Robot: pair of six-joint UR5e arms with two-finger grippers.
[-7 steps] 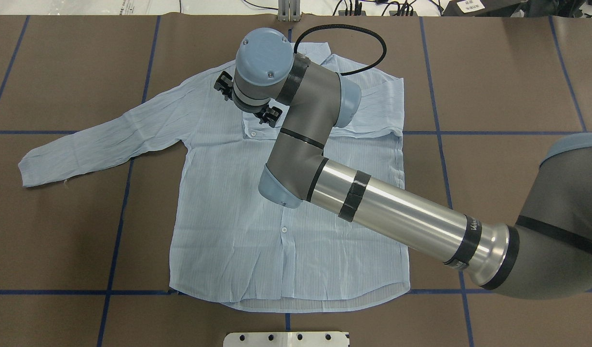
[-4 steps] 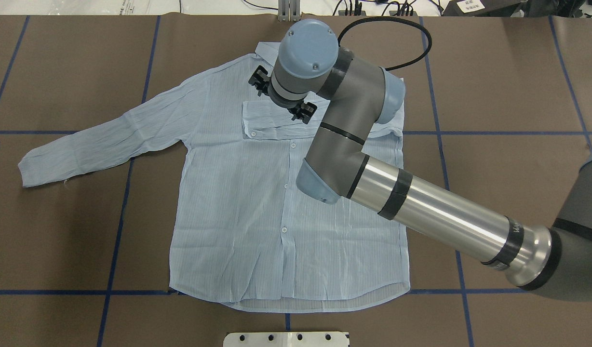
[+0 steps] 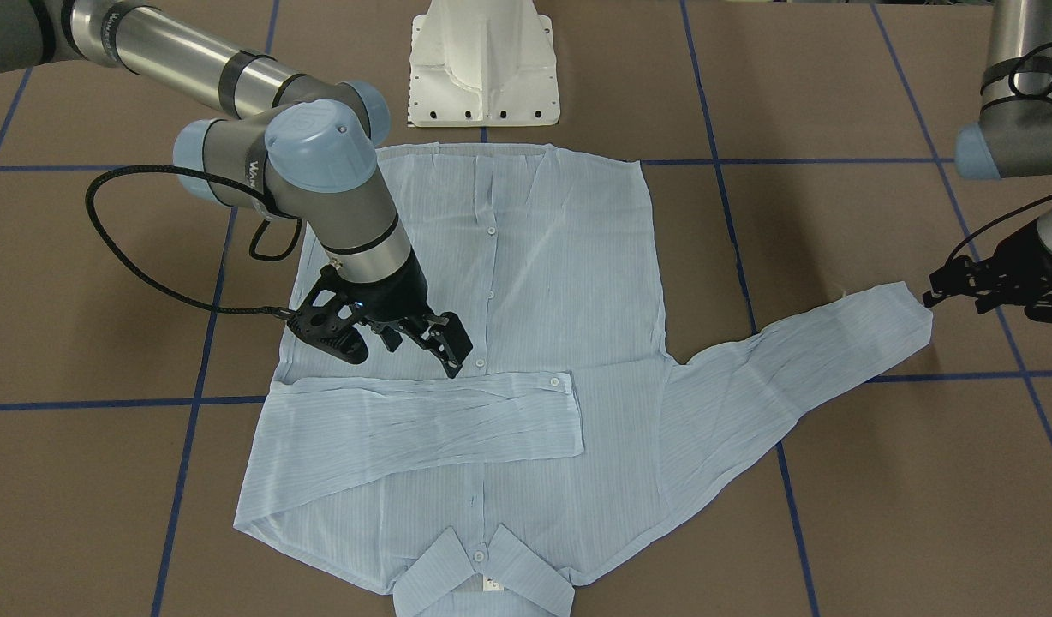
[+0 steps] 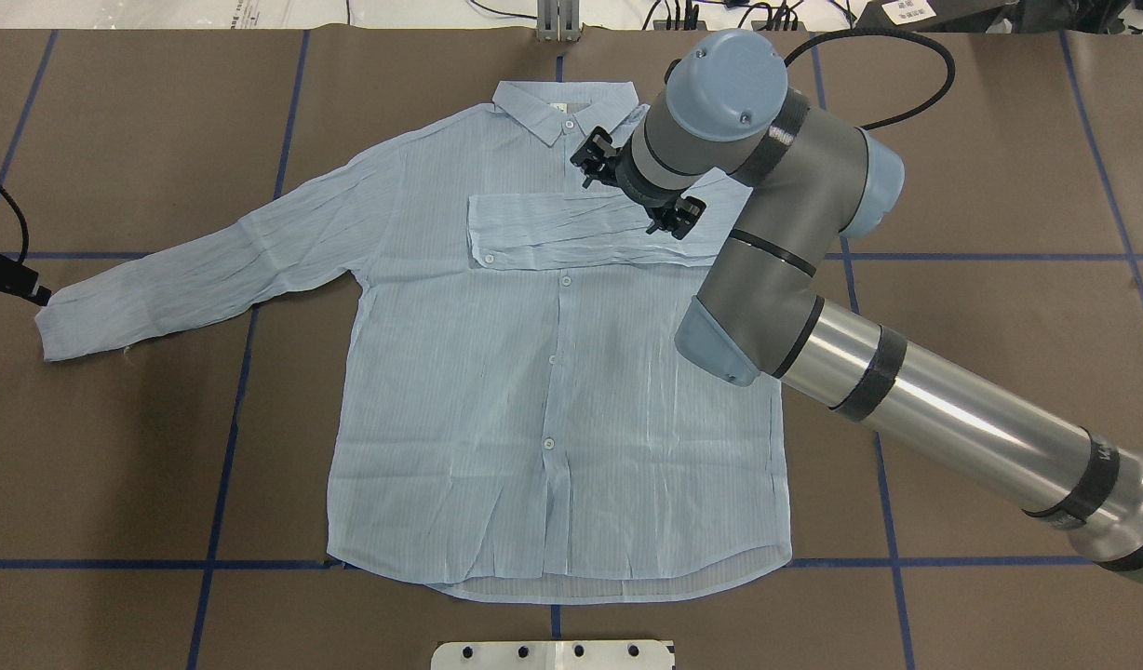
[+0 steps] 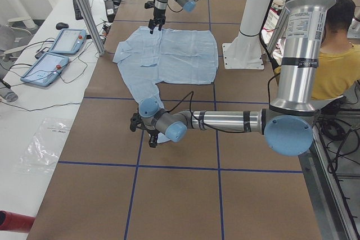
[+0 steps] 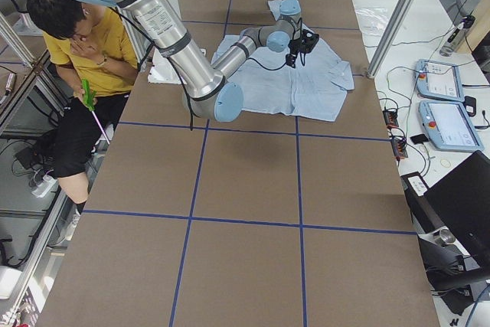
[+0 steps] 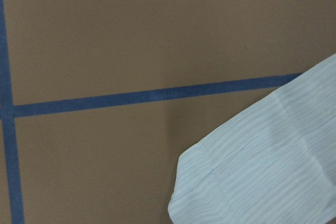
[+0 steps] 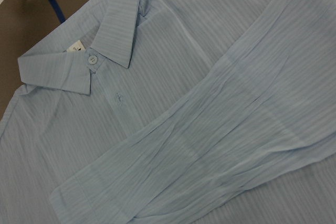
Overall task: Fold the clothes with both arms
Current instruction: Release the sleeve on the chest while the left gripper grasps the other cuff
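Observation:
The light blue striped shirt [image 4: 534,391] lies flat, front up, collar [image 4: 564,100] at the far edge. One sleeve [image 4: 553,233] is folded across the chest. The other sleeve [image 4: 199,270] stretches out to the left. My right gripper [image 4: 637,188] hovers open over the folded sleeve near the right shoulder, holding nothing; the front view shows its fingers spread [image 3: 393,338]. My left gripper [image 4: 8,279] sits open just beyond the outstretched cuff [image 3: 907,317], apart from it. The left wrist view shows that cuff [image 7: 262,171] at lower right, and the right wrist view shows the collar [image 8: 84,61].
The white pedestal base [image 3: 485,64] stands at the near table edge below the shirt hem. Blue tape lines [image 4: 236,400] grid the brown table. The right arm's black cable [image 3: 123,248] loops beside the shirt. A seated person [image 6: 92,51] and control tablets [image 5: 56,49] flank the table.
My right arm has swung to the right across the chest, from the folded sleeve's cuff end towards the right shoulder. The left gripper has come into view beside the outstretched cuff.

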